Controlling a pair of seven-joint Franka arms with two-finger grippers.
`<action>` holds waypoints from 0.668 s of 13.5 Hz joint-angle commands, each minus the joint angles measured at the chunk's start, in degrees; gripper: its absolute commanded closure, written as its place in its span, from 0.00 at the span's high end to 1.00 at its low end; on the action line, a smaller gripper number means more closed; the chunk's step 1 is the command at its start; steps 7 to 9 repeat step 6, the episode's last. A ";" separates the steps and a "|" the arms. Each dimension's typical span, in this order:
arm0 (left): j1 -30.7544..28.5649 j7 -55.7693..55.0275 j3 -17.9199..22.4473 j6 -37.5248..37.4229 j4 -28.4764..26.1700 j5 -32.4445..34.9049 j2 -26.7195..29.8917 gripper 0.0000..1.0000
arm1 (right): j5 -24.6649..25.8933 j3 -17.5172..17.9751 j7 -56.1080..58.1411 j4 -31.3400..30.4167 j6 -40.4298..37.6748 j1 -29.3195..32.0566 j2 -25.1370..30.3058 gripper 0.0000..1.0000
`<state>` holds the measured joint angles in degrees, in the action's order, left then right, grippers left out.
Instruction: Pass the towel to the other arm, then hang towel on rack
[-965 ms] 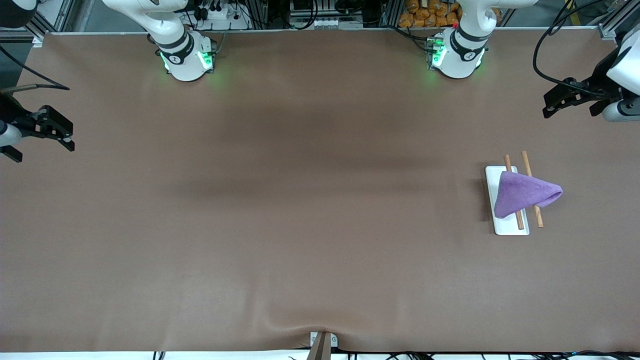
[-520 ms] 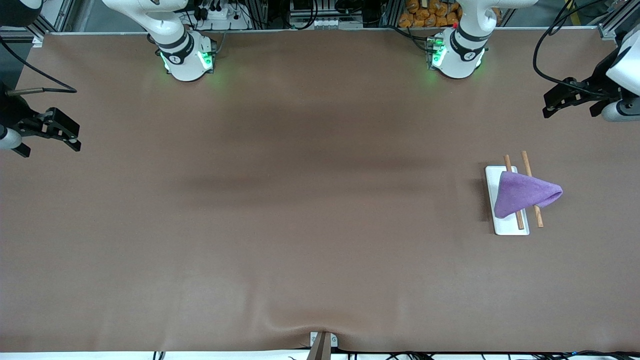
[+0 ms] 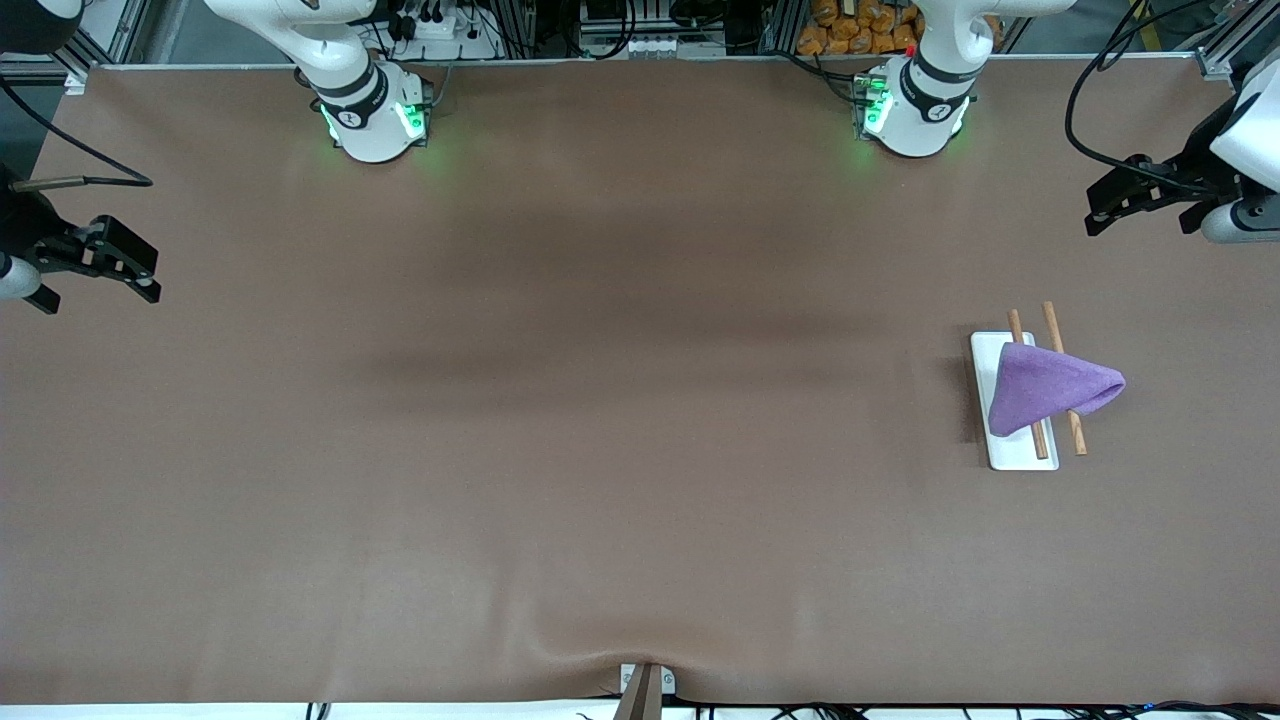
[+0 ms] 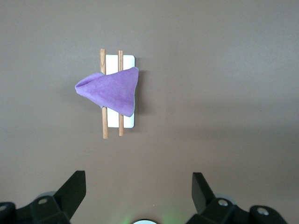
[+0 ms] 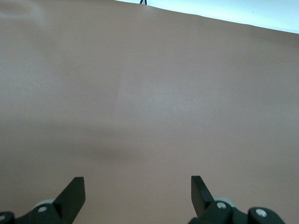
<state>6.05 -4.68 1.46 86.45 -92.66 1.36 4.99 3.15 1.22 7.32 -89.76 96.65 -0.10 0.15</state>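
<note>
The high front camera faces the robots; the left wrist view shares its towel (draped on the rack).

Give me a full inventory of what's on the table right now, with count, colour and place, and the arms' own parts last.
towel: one, purple, draped over both rods of the rack, one folded end sticking out past the rods toward the left arm's end of the table.
rack: one, white flat base with two brown wooden rods, standing on the table near the left arm's end.
table: one, brown covering, under everything.
left claw: one, black, open, holding nothing, up over the table's edge at the left arm's end, waiting.
right claw: one, black, open, holding nothing, up over the table's edge at the right arm's end.
</note>
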 commanded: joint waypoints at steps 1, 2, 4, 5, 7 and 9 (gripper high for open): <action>-0.25 0.73 -0.40 -0.14 0.64 1.11 -0.16 1.00 | -0.25 0.18 -3.26 1.52 -1.12 -0.08 -0.59 1.00; -0.25 0.99 -0.40 -0.14 0.64 1.54 -0.16 1.00 | -0.86 0.18 -6.32 1.52 -1.12 -0.16 -0.59 1.00; -0.25 0.99 -0.66 -0.14 0.64 1.98 -0.16 1.00 | -2.45 0.18 -11.43 1.52 -2.25 -1.04 -0.59 1.00; -0.25 0.99 -1.45 -0.14 0.64 2.25 -0.07 1.00 | -0.80 0.10 -9.28 1.43 -2.43 -1.83 -0.59 1.00; -0.25 0.99 -1.54 -0.14 0.64 2.51 -0.07 1.00 | 3.31 0.18 -1.34 1.52 -2.26 -2.36 -0.59 1.00; -0.25 0.99 -1.54 -0.14 0.64 2.51 -0.07 1.00 | 3.31 0.18 -1.34 1.52 -2.26 -2.36 -0.59 1.00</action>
